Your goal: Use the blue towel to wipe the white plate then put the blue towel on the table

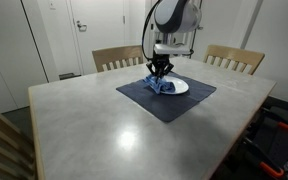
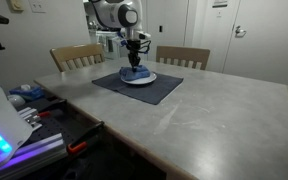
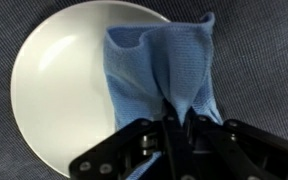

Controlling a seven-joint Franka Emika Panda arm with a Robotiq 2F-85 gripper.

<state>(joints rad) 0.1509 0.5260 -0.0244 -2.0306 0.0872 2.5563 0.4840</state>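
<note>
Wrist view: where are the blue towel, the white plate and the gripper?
blue towel (image 3: 149,65), wrist view, flat upper fold.
white plate (image 3: 59,95), wrist view, bare left surface.
gripper (image 3: 179,118), wrist view, between fingertips pinching the blue towel.

A: Wrist view: plate (image 3: 64,90) left of the fingers (image 3: 168,130) is near blown-out white. Towel (image 3: 149,60) folds go dark just beside them.
B: Focus?
A: Fingers blurred at the frame's bottom; towel weave beyond them sharper.
B: Both exterior views: even, soft light from above. Table (image 1: 84,125) has a pale sheen well in front of the fingers; shadows faint. Small, grainy frames. Violet glow (image 2: 2,148) in a corner, far from the fingers.
</note>
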